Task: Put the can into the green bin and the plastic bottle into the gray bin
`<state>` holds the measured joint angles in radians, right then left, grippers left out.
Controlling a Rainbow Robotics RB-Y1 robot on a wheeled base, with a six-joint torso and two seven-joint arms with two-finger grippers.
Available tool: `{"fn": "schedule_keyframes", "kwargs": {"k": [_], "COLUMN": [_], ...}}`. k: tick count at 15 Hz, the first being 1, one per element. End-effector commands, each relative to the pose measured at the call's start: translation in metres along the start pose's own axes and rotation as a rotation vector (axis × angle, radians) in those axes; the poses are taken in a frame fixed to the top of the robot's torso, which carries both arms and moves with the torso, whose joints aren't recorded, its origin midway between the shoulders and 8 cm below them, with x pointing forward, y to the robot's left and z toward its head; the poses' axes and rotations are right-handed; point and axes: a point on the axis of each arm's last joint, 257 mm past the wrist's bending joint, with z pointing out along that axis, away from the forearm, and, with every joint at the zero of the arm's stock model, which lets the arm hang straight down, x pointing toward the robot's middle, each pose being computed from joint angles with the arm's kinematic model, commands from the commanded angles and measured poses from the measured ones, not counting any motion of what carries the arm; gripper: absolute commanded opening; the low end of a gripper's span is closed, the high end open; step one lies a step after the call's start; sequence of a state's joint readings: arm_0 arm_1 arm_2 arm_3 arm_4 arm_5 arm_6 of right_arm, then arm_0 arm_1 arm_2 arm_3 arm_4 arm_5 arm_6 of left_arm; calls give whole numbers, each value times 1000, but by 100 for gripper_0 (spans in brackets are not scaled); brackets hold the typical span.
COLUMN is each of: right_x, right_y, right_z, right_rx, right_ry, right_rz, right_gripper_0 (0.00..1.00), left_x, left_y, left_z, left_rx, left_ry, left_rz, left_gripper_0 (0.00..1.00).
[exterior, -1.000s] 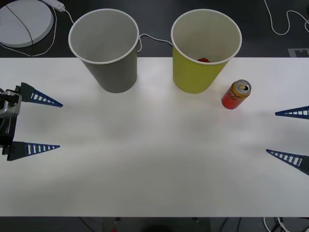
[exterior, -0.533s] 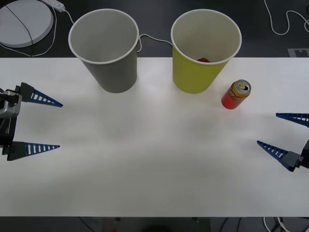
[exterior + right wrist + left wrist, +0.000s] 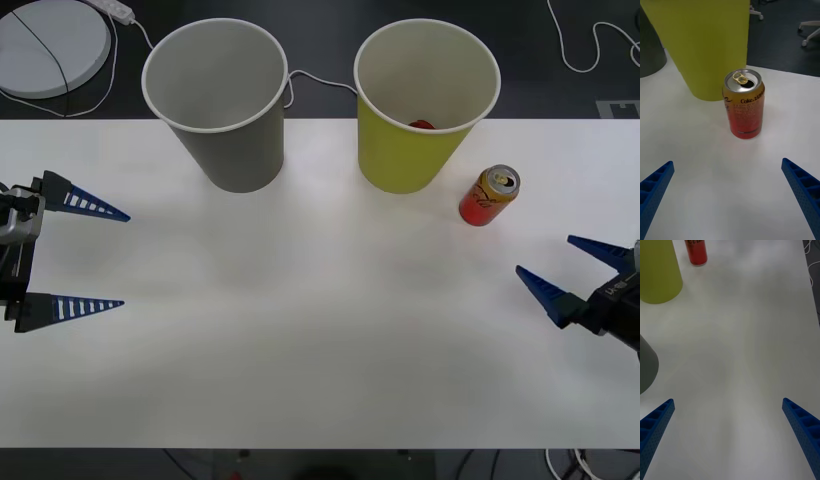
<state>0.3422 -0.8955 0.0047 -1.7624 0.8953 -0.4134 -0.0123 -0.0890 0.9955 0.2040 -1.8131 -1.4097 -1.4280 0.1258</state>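
When looking down from the front, find the can [image 3: 489, 196] upright on the white tabletop [image 3: 320, 330], far on the right side. Stands just beside the green bin [image 3: 410, 160], to its right and a little nearer to the robot, with the opened silver top up. Cannot tell for sure whether touching the bin wall.

Find the right pincer [image 3: 545, 255] near the right edge of the tabletop, low over the surface, aimed toward the can and apart from it. Is open, with both blue fingers spread wide and nothing between them. In the right wrist view, see the can [image 3: 744, 107] straight ahead between the two fingers of the right pincer [image 3: 727, 162], with the green bin [image 3: 703, 45] right behind and a bit of the gray bin [image 3: 649, 52] at the side.

Find the left pincer [image 3: 125, 260] at the left edge of the tabletop, well apart from everything. Is also open wide and empty.

See the gray bin [image 3: 235, 155] upright at the far side, left of the green bin and apart from it. Notice something small and red [image 3: 422, 124] low inside the green bin; cannot tell what.

In the left wrist view, see the left pincer [image 3: 728, 400] over bare tabletop, with the gray bin [image 3: 645, 367], the green bin [image 3: 657, 273] and the can [image 3: 696, 251] farther off.
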Motion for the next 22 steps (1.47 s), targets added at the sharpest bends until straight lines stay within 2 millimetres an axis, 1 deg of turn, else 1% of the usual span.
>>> {"fn": "schedule_keyframes", "kwargs": {"k": [1,5,7,10,18,22], "right_x": [4,8,4,2,-3,-10], "right_y": [-6,-8,-7,-6,-22,-26], "right_z": [10,30,42,56,102,112], "right_rx": [61,140,170,184,247,262], "right_ry": [-4,-10,-25,-41,-78,-88], "right_rz": [32,70,73,77,64,46], "right_gripper_0": [100,100,100,100,100,100], "left_x": [0,0,0,0,0,0], "left_y": [0,0,0,0,0,0], "left_z": [0,0,0,0,0,0], "left_rx": [0,0,0,0,0,0], "left_ry": [0,0,0,0,0,0], "left_rz": [0,0,0,0,0,0], "left_gripper_0": [100,100,100,100,100,100]}}
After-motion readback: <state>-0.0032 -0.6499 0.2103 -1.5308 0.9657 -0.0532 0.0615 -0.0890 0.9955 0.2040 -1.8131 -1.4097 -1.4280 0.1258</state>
